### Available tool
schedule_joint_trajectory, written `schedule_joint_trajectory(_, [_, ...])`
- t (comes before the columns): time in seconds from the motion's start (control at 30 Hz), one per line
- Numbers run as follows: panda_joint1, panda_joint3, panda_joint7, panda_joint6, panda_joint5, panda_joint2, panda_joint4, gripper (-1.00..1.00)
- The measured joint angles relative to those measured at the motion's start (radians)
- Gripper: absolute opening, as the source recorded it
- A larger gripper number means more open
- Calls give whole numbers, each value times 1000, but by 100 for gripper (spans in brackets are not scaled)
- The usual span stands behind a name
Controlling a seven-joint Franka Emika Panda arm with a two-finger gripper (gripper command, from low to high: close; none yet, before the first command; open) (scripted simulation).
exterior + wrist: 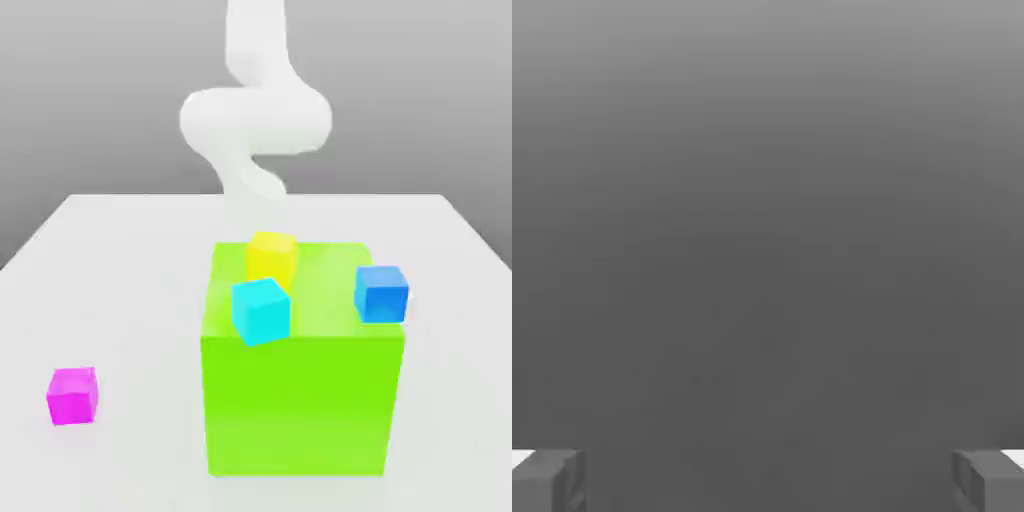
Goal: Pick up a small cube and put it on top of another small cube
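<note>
The small magenta cube (72,395) sits alone on the white bench (120,260), well apart from the big green block (300,400) and off toward the exterior view's left of it, down at bench level near the block's front lower corner. The medium-blue cube (381,293) rests on top of the green block near its edge on the exterior view's right, with a cyan cube (261,310) at the block's front edge and a yellow cube (271,255) behind that. The arm (255,120) rises behind the green block, and in the hand view the fingers (547,480) stand wide apart with nothing between them. The magenta cube looks like a rigid, plain-faced solid, probably light, with flat parallel sides that should take a pinch cleanly; its smooth faces may slip if gripped off-centre. The best hold seems to be across two opposite vertical faces, about mid-height, fingers squared to them. Being small, it may tip or skid if one finger touches first. Placing it on the blue cube will likely need care, as that one stands close to the block's edge
</note>
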Motion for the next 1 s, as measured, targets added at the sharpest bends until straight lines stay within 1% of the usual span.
schedule_joint_trajectory(0.3, [-214,-30,316,175,-44,333,-133,0])
schedule_joint_trajectory(0.53, [-339,-95,533,309,-46,586,-236,0])
schedule_joint_trajectory(0.63, [-403,-127,604,367,-15,695,-280,0])
schedule_joint_trajectory(0.73, [-444,-138,648,426,44,804,-319,0])
schedule_joint_trajectory(0.9, [-485,-90,614,566,122,986,-302,0])
schedule_joint_trajectory(0.93, [-497,-77,607,596,131,1022,-295,-100])
schedule_joint_trajectory(1.0, [-497,-77,607,596,131,1022,-295,-100])
